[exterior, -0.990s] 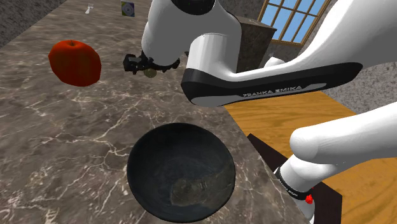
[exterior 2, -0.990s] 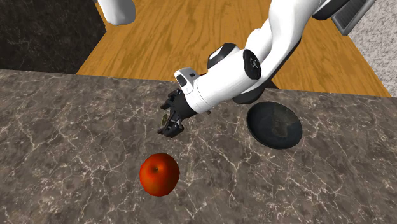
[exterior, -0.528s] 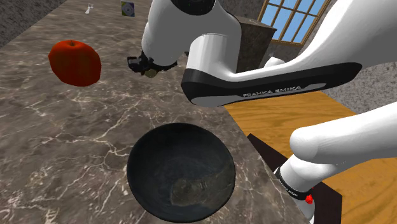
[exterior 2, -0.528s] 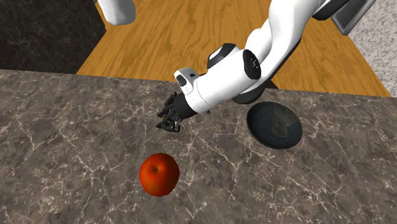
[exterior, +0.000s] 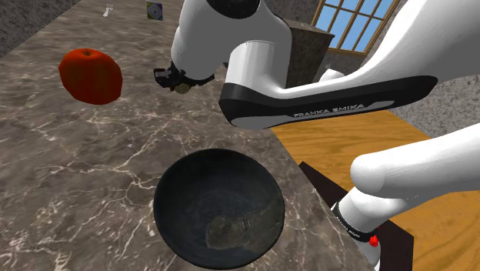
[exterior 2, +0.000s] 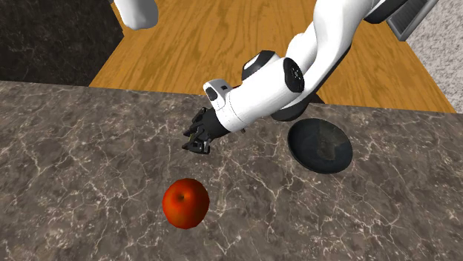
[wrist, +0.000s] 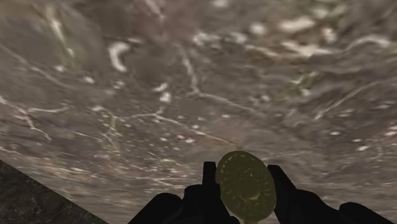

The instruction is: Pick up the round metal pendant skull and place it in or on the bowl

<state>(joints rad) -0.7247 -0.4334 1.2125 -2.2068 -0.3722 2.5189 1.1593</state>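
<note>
Wrist view: one gripper [wrist: 243, 169], its two fingers closed partway onto the edges of one round yellowish pendant [wrist: 245, 186], held above the marble counter [wrist: 159, 95]. Shoulder view adds one dark bowl [exterior: 188, 192] at lower centre, near the counter's right edge, and one red apple [exterior: 91, 75] at upper left, with open counter between them.

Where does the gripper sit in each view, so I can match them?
Shoulder view: gripper at upper middle, right of the red apple.
Second exterior view: gripper near centre, above the apple.
Wrist view: its fingers clasp the yellowish pendant over the counter.
Shared landmark: the veined marble counter.
</note>
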